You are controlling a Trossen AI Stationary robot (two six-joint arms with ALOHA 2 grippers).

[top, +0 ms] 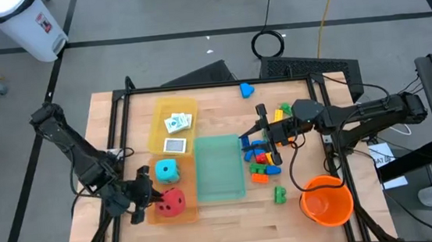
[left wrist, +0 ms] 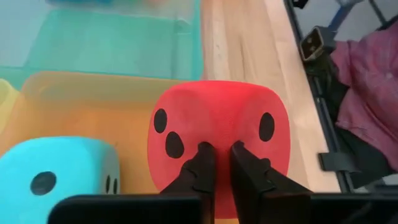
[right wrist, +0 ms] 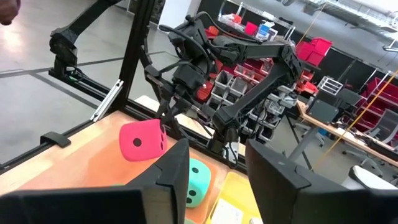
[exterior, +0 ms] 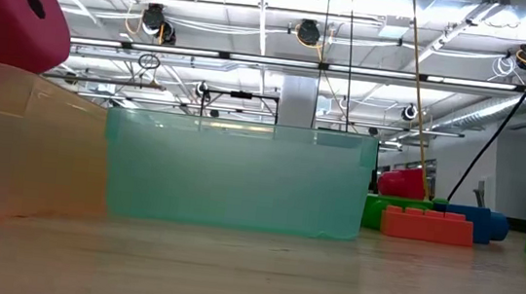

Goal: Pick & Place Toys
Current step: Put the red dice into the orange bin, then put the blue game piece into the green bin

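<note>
The red die (left wrist: 214,134) hangs from my left gripper over the orange tray (top: 178,210) at the near left, beside the teal die (top: 166,171), and rises above the tray's rim (exterior: 23,9). My left gripper (left wrist: 217,149) is shut, and its tips slant down at the red die's dotted face. White cards (top: 176,124) lie in the yellow tray (top: 169,109). Several loose bricks (top: 262,160) lie right of the teal tray (top: 218,168). Above them my right gripper (right wrist: 214,174) points level toward the table's left side. It is open, with nothing between its fingers. My left gripper's shut fingertips (left wrist: 205,152) stand against the face of the red die (left wrist: 214,140) that is turned toward the gripper, slanting down from the table's left side. They hold it. The die hangs above the orange tray.
An orange bucket (top: 326,201) stands at the near right corner. A blue piece (top: 247,91) lies near the far edge. More bricks (exterior: 428,225) lie right of the teal tray in the low view. Bare wood lies along the near edge.
</note>
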